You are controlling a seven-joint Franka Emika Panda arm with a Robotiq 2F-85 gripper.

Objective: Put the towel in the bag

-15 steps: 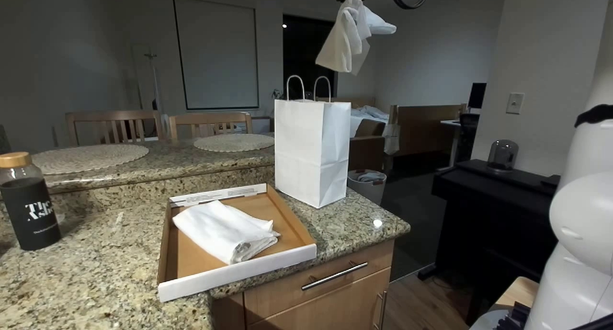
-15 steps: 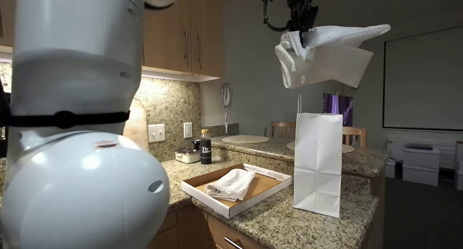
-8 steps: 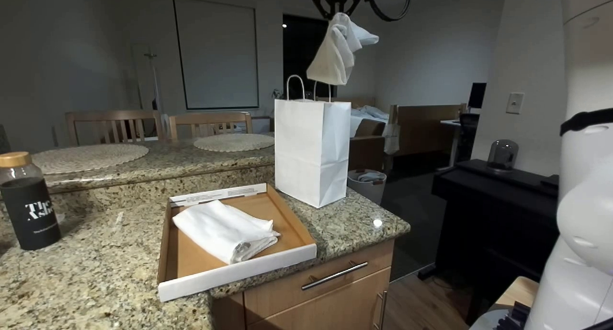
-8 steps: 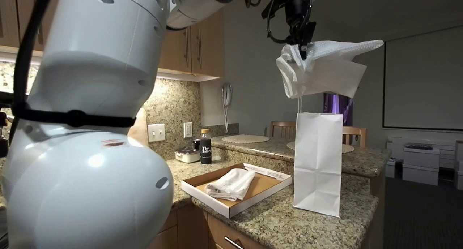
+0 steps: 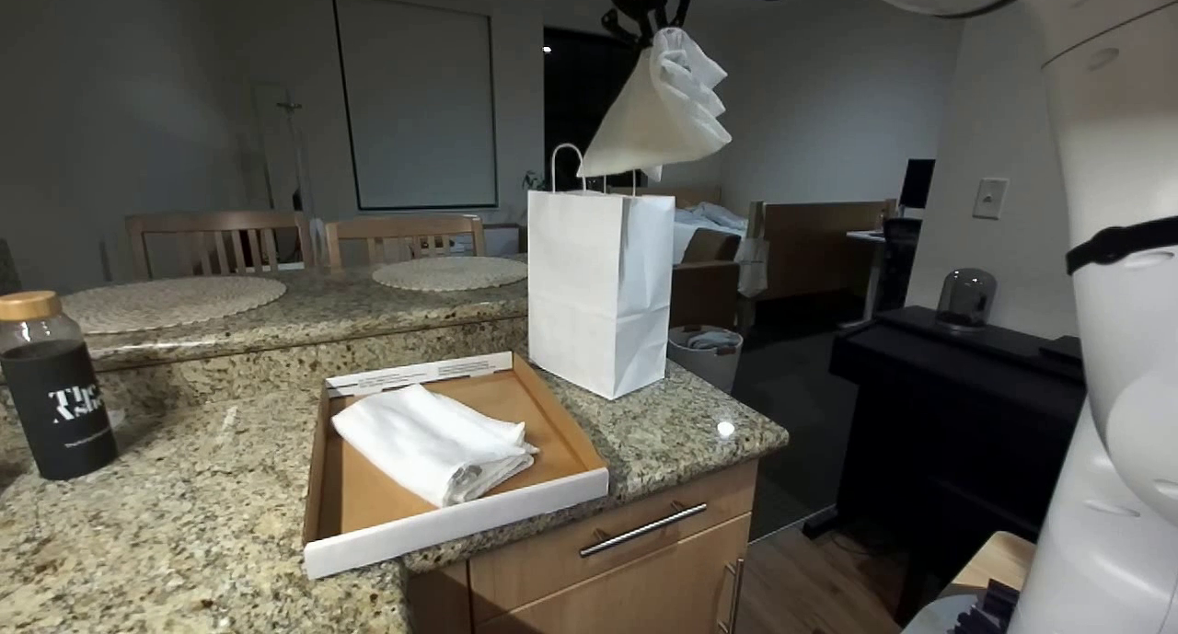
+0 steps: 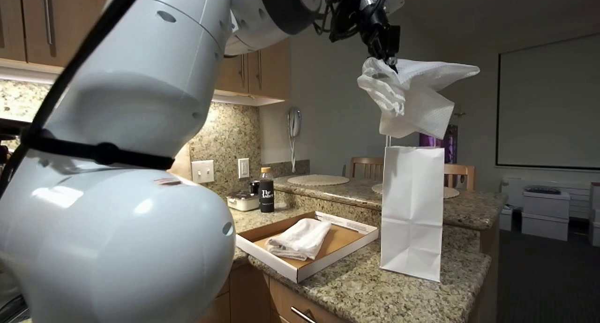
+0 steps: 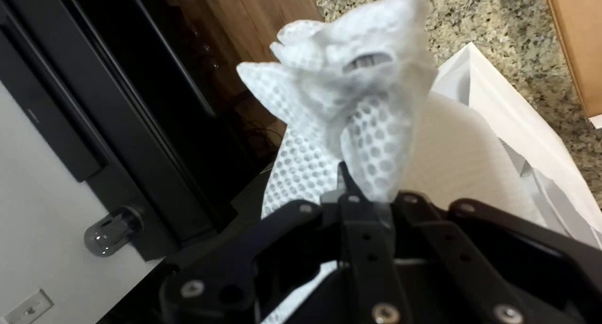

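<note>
Black two-fingered claw (image 6: 392,65) pinching bunched white cloth towel (image 6: 419,107); boxy white paper bag (image 6: 412,215), towel's six o'clock; centre, then lower.

The counter (image 5: 221,496) supported a bag (image 5: 589,293), tray (image 5: 460,524), bottle (image 5: 60,409) and container (image 6: 243,203). Two mats (image 5: 451,273) lay on its raised ledge (image 5: 331,295).

The towel (image 7: 329,103) is matt, dimpled cloth, the bag (image 6: 412,215) creased paper, the tray (image 5: 460,524) cardboard. The counter (image 5: 202,524) is glossy stone, the drawer (image 5: 525,574) wood, its handle (image 5: 644,530) shiny metal.
</note>
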